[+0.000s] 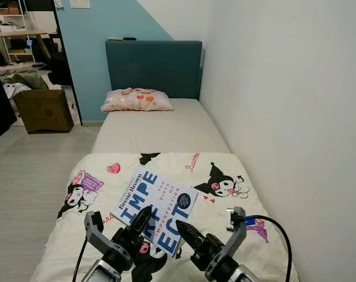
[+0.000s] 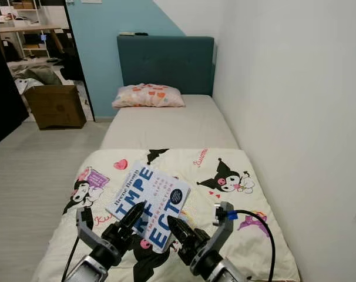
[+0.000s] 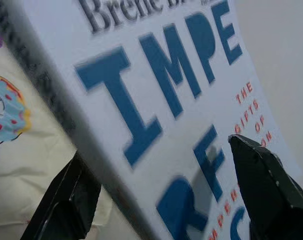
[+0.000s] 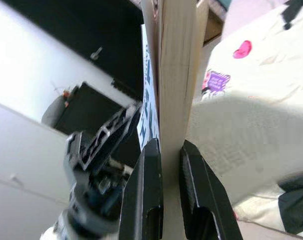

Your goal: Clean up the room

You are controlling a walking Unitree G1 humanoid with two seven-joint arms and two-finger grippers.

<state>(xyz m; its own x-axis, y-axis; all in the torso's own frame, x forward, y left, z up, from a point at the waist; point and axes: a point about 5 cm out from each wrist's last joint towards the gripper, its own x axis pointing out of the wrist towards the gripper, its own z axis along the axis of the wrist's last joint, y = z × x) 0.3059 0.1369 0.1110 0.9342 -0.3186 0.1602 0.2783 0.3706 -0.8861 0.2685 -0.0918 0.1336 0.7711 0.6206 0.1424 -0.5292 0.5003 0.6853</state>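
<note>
A white book point(image 1: 157, 208) with big blue letters is held tilted above the cartoon-print blanket point(image 1: 225, 170) at the foot of the bed. My right gripper point(image 4: 171, 160) is shut on the book's lower edge point(image 4: 176, 75), one finger on each side of the pages. It appears in the left eye view under the book's near right corner as the right gripper point(image 1: 187, 235). My left gripper point(image 1: 140, 226) is open at the book's near left corner. In the left wrist view its fingers point(image 3: 264, 185) stand wide apart with the cover point(image 3: 166, 100) ahead of them.
The bed runs along the white wall point(image 1: 284, 106) on the right, with a patterned pillow point(image 1: 137, 100) and a teal headboard point(image 1: 154, 67) at the far end. A cardboard box point(image 1: 44, 110) stands on the pale floor point(image 1: 25, 176) to the left.
</note>
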